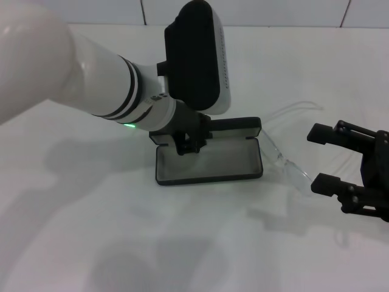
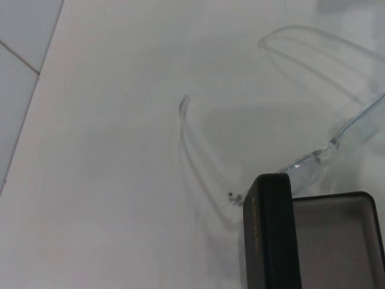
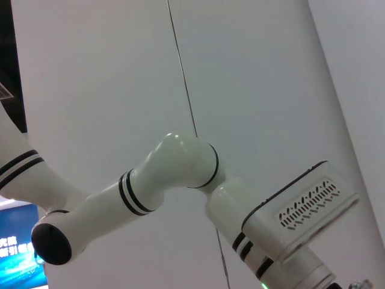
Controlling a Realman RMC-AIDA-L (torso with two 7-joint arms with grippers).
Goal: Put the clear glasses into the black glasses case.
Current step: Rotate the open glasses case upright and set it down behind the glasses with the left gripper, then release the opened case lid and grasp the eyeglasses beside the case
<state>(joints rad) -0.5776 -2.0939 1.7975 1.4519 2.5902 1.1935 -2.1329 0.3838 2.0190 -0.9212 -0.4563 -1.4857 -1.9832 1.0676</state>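
The black glasses case (image 1: 222,159) lies open in the middle of the white table, grey lining up and its lid (image 1: 236,125) raised at the back. My left gripper (image 1: 189,143) is down at the case's rear left edge, by the lid. The clear glasses (image 1: 285,159) lie on the table just right of the case, arms unfolded toward the right. In the left wrist view the lid's edge (image 2: 266,235) shows with the clear glasses (image 2: 325,153) behind it. My right gripper (image 1: 321,158) hovers open just right of the glasses, holding nothing.
The white table (image 1: 121,243) spreads out in front and to the left. A tiled wall (image 1: 273,12) runs along the back. The right wrist view shows my left arm (image 3: 174,174) against a wall.
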